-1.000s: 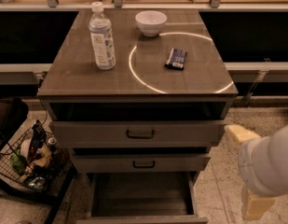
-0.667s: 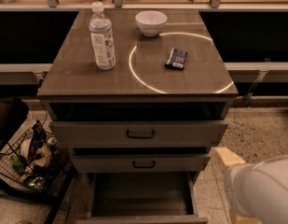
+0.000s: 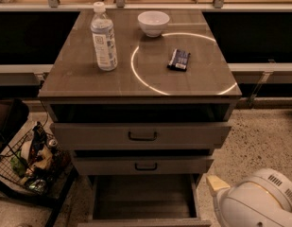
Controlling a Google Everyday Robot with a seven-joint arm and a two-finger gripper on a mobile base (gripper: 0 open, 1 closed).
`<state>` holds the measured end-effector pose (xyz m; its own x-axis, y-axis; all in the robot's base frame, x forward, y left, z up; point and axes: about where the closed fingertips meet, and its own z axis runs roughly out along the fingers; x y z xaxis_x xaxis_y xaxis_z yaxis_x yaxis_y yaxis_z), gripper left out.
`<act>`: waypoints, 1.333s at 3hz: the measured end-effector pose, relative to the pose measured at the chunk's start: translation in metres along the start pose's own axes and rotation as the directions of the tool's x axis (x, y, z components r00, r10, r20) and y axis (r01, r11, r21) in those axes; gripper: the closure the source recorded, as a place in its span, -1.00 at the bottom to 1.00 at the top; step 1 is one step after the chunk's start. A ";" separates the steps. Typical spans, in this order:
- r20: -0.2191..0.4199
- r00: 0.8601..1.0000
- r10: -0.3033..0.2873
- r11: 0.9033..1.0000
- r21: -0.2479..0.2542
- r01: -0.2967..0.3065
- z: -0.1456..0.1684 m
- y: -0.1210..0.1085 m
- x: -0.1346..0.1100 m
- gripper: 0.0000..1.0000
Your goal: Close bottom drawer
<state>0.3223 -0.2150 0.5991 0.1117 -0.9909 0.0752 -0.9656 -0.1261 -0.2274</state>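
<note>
The bottom drawer [image 3: 143,197] is the lowest of three grey-brown drawers and stands pulled far out, its deep plain box empty. Its front [image 3: 145,222] lies at the picture's bottom edge and the handle is out of view. My gripper [image 3: 215,184] shows as a cream tip on the white rounded arm [image 3: 259,203] at the bottom right. It sits just right of the drawer's right wall, near the wall's upper end in the picture; I cannot tell if it touches. The middle drawer [image 3: 143,165] and the top drawer [image 3: 141,135] stick out a little above it.
On the cabinet top stand a water bottle [image 3: 104,39], a white bowl [image 3: 153,22] and a dark snack packet [image 3: 178,59]. A wire basket [image 3: 32,162] with several items stands on the floor to the left. Speckled floor [image 3: 263,141] lies to the right.
My arm has dropped lower and moved left, closer to the bottom drawer's right side. The drawers and the things on top have not moved.
</note>
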 end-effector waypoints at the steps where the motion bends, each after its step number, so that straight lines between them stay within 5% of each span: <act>1: -0.003 1.000 -0.013 0.997 -0.071 0.012 0.041 0.012 0.005 -0.68; 3: 0.025 0.998 -0.055 0.983 -0.175 0.059 0.087 0.025 -0.006 0.41; 4: 0.022 0.998 -0.054 0.984 -0.171 0.057 0.085 0.025 -0.004 0.87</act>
<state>0.3180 -0.2177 0.5107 0.1691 -0.9834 0.0665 -0.9835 -0.1727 -0.0531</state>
